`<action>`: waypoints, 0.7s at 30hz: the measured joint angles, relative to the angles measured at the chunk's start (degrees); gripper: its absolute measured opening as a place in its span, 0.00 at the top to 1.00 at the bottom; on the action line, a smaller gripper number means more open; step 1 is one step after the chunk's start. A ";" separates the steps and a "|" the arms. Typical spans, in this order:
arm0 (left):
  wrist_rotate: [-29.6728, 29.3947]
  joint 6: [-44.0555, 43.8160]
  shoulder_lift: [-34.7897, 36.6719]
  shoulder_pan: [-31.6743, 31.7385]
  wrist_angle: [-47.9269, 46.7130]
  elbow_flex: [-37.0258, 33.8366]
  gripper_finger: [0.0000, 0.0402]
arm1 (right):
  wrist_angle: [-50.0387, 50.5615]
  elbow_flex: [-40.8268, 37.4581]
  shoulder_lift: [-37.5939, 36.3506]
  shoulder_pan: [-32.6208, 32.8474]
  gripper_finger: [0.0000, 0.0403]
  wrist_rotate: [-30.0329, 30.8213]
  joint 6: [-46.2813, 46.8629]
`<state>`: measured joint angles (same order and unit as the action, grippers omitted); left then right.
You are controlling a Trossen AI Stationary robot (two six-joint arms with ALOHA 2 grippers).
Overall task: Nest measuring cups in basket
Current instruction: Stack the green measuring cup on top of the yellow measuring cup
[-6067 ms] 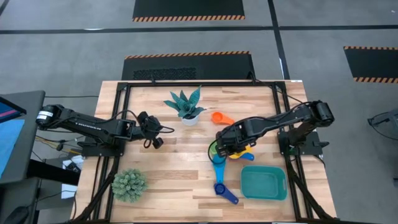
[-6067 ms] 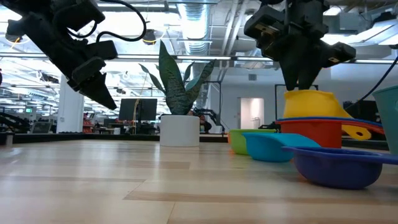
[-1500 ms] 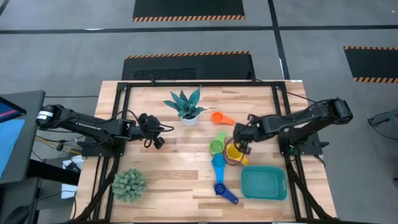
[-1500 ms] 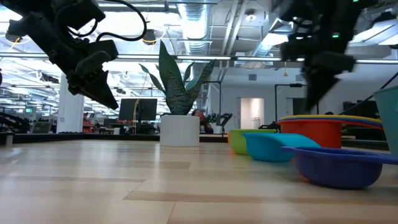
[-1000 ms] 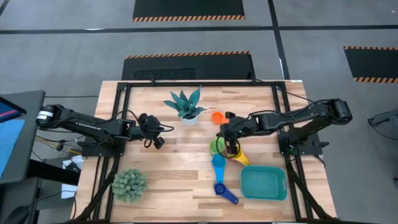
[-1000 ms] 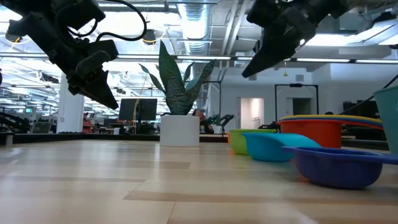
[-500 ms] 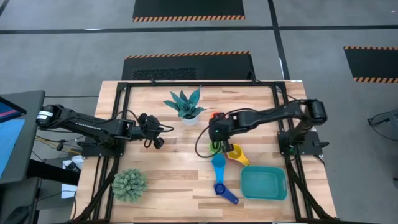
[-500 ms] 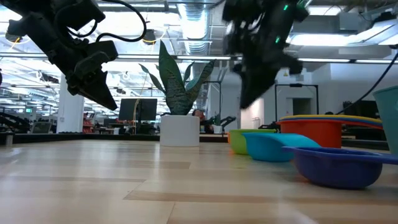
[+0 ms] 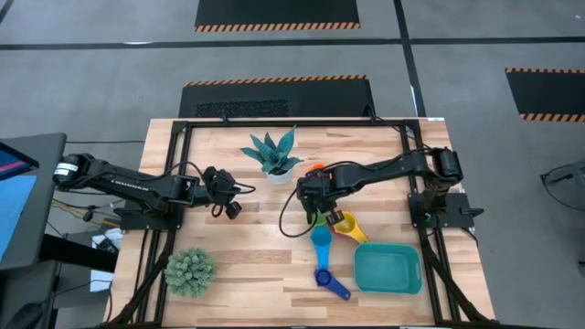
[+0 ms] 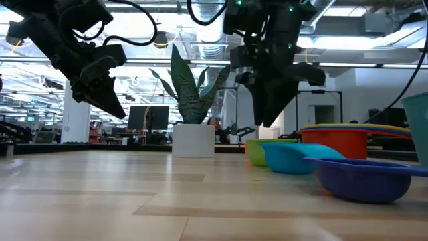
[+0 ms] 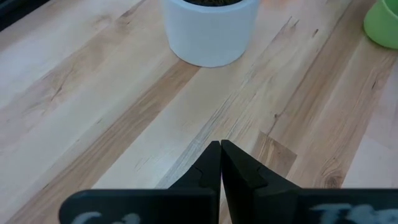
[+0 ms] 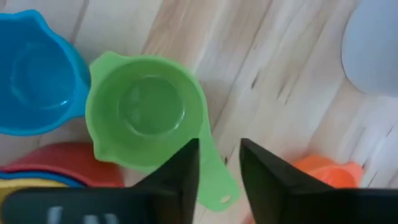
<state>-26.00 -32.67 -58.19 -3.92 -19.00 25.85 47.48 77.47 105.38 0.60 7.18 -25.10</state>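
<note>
The measuring cups lie right of the table's middle. The green cup [image 9: 317,217] [image 12: 146,115] stands upright, the light blue cup [image 9: 321,239] [image 12: 34,87] beside it, and the blue cup [image 9: 327,279] nearer the front. A yellow cup [image 9: 347,225] sits inside the red cup [image 10: 341,142]. The orange cup [image 9: 317,169] [image 12: 326,171] is half hidden by the arm. My right gripper [image 9: 313,199] [image 12: 219,165] hangs open above the green cup's handle [image 12: 214,180], clear of it in the low view [image 10: 267,120]. My left gripper [image 9: 228,196] [image 11: 220,152] waits shut above the table's left half. The teal basket [image 9: 388,269] holds nothing.
A spiky plant in a white pot [image 9: 272,157] [image 11: 211,28] stands close behind and left of the cups. A round green plant [image 9: 190,270] is at the near left corner. Bare wood lies between the two arms.
My right gripper has swung from above the red and yellow stack toward the table's left, ending above the green cup with its fingers pointing down. Only the yellow cup has moved, down into the red cup.
</note>
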 joint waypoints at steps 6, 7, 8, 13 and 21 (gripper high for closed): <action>-0.17 0.70 0.00 0.00 -0.01 0.00 1.00 | -1.27 -0.17 2.13 -0.46 0.45 -0.91 -0.93; -0.17 0.70 0.00 0.00 -0.02 0.00 1.00 | -0.88 -0.22 2.26 -0.43 0.43 -1.09 -0.95; -0.17 0.72 0.00 0.01 -0.04 0.00 1.00 | -1.24 0.01 2.69 -0.37 0.42 -1.12 -1.24; -0.18 0.49 0.00 0.00 -0.85 0.00 1.00 | -2.70 0.41 4.75 -0.28 0.40 -1.24 -2.29; -0.21 0.05 -0.02 0.00 -0.96 -0.02 1.00 | -4.78 0.58 8.03 0.07 0.49 -1.56 -1.77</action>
<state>-26.20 -32.62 -58.22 -3.92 -19.96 25.82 42.70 78.05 113.41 0.67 5.62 -26.88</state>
